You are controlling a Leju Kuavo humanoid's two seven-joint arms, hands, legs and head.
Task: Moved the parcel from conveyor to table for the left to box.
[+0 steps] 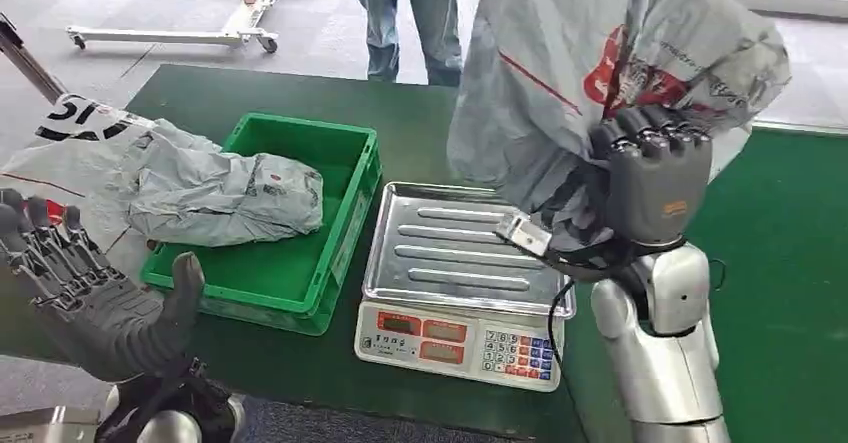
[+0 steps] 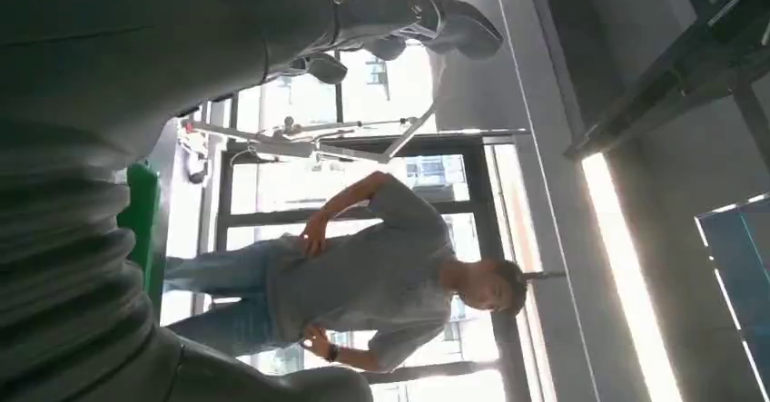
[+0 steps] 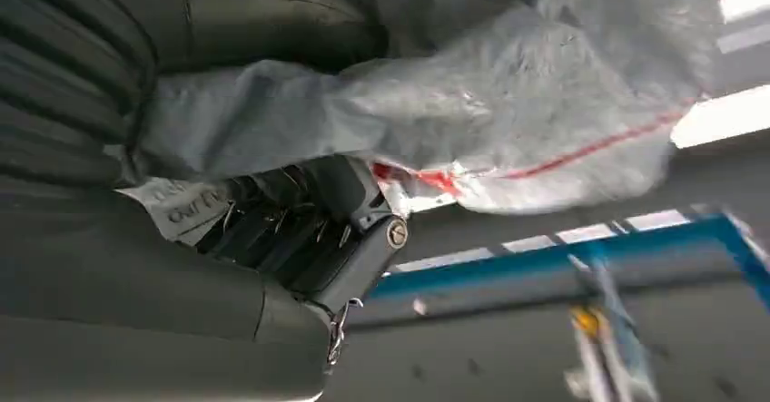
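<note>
At the lower left of the head view the left hand (image 1: pixel 95 298) waits palm up, fingers spread and holding nothing; just above it a heap of grey mail bags (image 1: pixel 95 158) lies on the table's left edge; beside that, left of centre, a green crate (image 1: pixel 345 228) already has one grey bag (image 1: pixel 230 198) lying in it; at lower centre a weighing scale (image 1: pixel 465 293) stands touching the crate's right side, its steel pan bare; behind, at the top, a person in jeans (image 1: pixel 405 13) stands by the dark green table (image 1: pixel 420 123); at upper right the parcel (image 1: pixel 610 73), a grey plastic bag with red print, hangs in the air above the scale's right end, bunched in the right hand (image 1: pixel 650 178), whose fingers are curled tight around its lower part. To my eye the job is midway: the parcel is lifted but not yet set down on the scale's pan, and the weighing of it is still to come.
</note>
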